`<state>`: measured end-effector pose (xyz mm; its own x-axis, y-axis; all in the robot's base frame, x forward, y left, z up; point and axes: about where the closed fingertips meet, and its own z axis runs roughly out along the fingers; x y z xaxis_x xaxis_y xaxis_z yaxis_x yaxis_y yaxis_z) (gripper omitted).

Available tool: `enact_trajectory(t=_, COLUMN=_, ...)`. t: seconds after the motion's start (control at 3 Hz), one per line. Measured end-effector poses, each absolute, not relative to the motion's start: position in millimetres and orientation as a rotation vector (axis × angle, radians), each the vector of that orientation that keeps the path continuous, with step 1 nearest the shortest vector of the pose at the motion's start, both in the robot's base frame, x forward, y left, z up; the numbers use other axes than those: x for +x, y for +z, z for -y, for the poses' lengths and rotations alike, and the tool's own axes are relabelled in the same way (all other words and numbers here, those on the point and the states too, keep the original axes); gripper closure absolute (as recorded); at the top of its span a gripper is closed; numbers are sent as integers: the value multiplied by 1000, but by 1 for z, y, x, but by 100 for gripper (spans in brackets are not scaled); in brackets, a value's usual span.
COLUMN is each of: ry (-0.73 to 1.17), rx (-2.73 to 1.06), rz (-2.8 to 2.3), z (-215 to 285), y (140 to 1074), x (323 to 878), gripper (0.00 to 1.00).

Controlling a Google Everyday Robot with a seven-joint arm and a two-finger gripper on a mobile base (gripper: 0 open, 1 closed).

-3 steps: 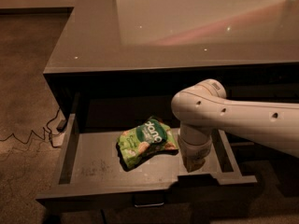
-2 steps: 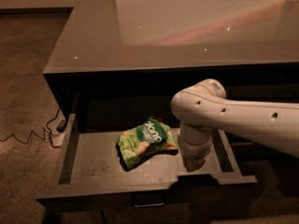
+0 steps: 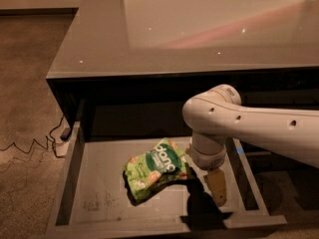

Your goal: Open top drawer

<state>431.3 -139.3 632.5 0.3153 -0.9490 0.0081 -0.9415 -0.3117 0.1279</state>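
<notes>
The top drawer [image 3: 99, 203] stands pulled far out from under the glossy grey counter, its shallow grey tray showing. Its front panel runs along the bottom edge of the view and the handle is out of view. A green snack bag [image 3: 157, 169] lies in the tray near the middle. My gripper [image 3: 217, 188] hangs from the white arm [image 3: 249, 128] inside the drawer, just right of the bag and close to the front wall. One tan finger [image 3: 218, 185] shows, pointing down.
The grey counter top [image 3: 199, 24] spans the upper half of the view. A black cable and plug [image 3: 60, 136] lie on the speckled floor to the left of the drawer. The drawer's right side wall [image 3: 246, 176] runs close beside my gripper.
</notes>
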Motion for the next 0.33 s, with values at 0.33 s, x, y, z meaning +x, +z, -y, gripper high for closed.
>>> enact_trajectory(t=0.33, ry=-104, rx=2458, rz=1774, z=139, y=632, x=431, gripper=0)
